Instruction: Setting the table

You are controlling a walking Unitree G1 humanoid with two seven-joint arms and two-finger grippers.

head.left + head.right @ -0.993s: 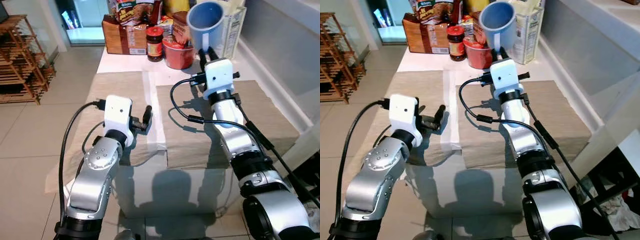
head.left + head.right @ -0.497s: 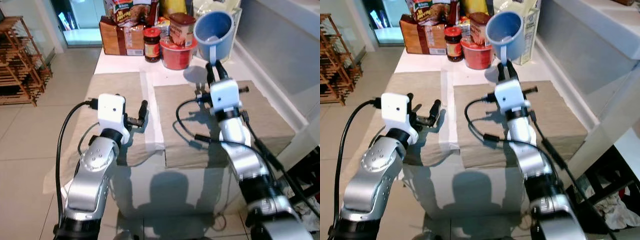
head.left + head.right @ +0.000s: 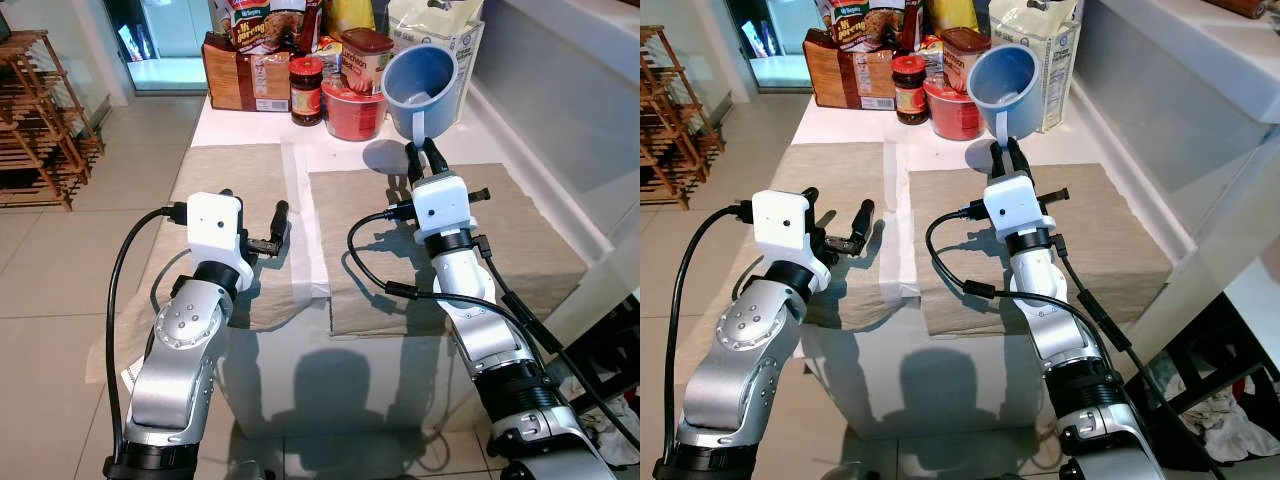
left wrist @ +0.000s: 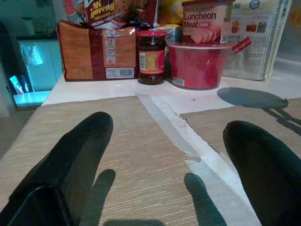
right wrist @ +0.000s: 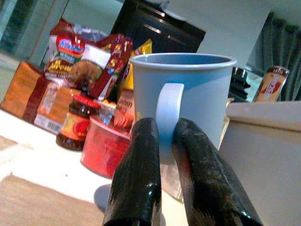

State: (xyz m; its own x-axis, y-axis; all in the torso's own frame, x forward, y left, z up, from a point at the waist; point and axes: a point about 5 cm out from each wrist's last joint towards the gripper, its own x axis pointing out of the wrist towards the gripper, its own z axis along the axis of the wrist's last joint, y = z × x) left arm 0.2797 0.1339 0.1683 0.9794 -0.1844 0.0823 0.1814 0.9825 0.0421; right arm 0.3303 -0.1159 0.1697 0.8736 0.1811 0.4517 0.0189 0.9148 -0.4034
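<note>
Meanwhile my right gripper stayed pinched on the handle of the blue mug, held in the air in the upper middle of the frame, above the far edge of the right placemat. Over the last second I had drawn it back and lowered it a little, so setting it down seemed close. My left gripper hovered wide open and empty at centre left, over the left placemat.
</note>
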